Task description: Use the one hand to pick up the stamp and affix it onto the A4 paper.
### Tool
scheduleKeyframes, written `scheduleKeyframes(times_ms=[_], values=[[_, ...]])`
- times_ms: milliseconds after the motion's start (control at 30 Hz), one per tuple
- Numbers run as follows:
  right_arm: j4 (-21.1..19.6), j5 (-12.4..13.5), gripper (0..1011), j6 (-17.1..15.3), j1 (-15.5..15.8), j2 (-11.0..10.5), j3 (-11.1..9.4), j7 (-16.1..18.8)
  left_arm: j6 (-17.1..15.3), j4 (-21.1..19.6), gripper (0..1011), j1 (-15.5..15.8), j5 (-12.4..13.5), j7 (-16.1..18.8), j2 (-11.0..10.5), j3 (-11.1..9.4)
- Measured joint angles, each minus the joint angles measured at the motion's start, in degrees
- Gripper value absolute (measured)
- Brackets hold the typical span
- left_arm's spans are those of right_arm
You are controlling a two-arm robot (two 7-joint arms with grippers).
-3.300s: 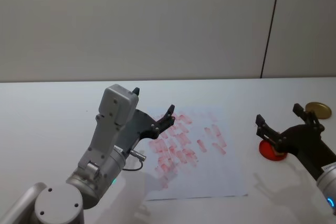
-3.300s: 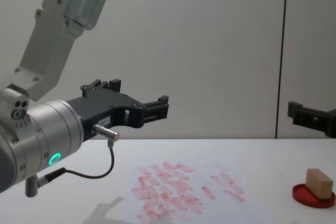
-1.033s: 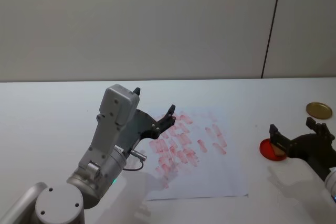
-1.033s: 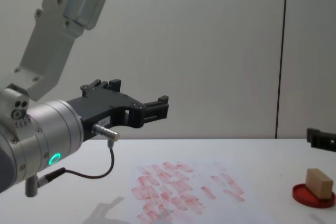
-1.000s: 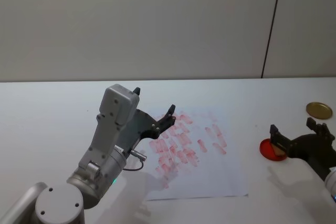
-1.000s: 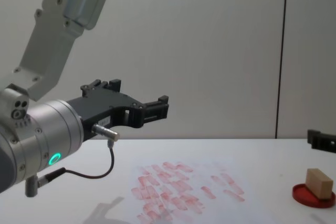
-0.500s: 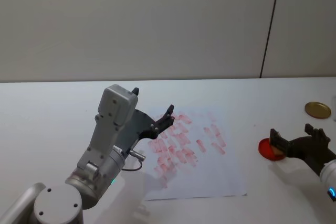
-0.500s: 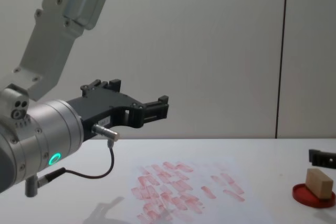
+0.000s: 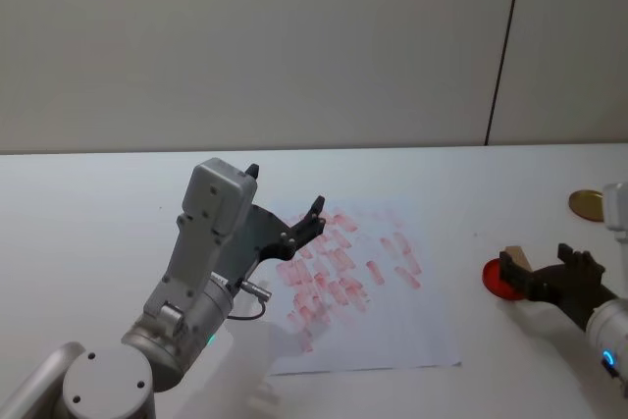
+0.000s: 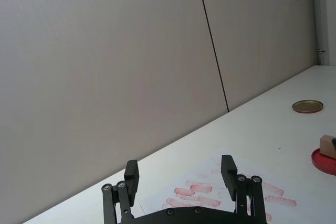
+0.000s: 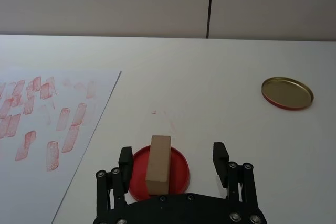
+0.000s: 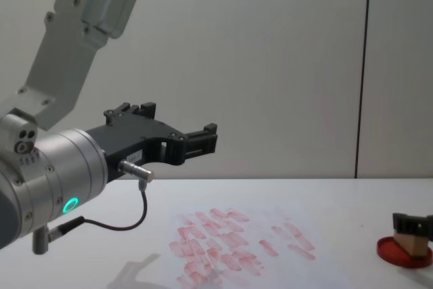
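In the lower right of the head view, the right claw point(image 9: 540, 267), fingers spread, flanks the stamp point(image 11: 158, 164) on the red ink pad point(image 11: 180, 171), not gripped yet. Lifting it and pressing it on the A4 paper point(image 9: 392, 326) remain. The left claw point(image 9: 286, 188) idles, spread, centre-left.

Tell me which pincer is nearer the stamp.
Right. The right pincer sits open around the stamp on the red ink pad; the left pincer hangs open above the A4 paper, off to the stamp's left.

Red ink pad point(image 11: 179, 169) on white table point(image 11: 210, 66), round gold lid point(image 11: 287, 93) well apart, grey wall point(image 9: 294, 46) behind
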State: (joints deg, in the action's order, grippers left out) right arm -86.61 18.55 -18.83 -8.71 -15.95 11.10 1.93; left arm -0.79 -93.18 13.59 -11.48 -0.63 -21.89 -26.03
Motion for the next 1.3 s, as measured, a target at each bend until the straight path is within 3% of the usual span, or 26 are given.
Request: scheduleKeyframes(times_ms=[333, 500, 867, 1300], values=[[2.33, -0.97, 729, 0.06, -1.15, 0.80, 0.44, 0.86, 0.00, 0.00, 993, 0.00, 0.00, 0.00, 0.00, 0.00], [3.04, -1.41, 534, 0.17, -1.50, 1.13, 0.60, 0.93, 0.00, 0.00, 993, 0.00, 0.00, 0.00, 0.00, 0.00], [3.61, -2.20, 219, 0.06, -1.80, 1.56, 0.85, 0.71, 0.00, 0.00, 993, 0.00, 0.00, 0.00, 0.00, 0.00], [3.91, -3.06, 219, -2.26, -2.16, 1.93, 0.99, -0.05, 0.00, 0.00, 993, 0.00, 0.00, 0.01, 0.00, 0.00]])
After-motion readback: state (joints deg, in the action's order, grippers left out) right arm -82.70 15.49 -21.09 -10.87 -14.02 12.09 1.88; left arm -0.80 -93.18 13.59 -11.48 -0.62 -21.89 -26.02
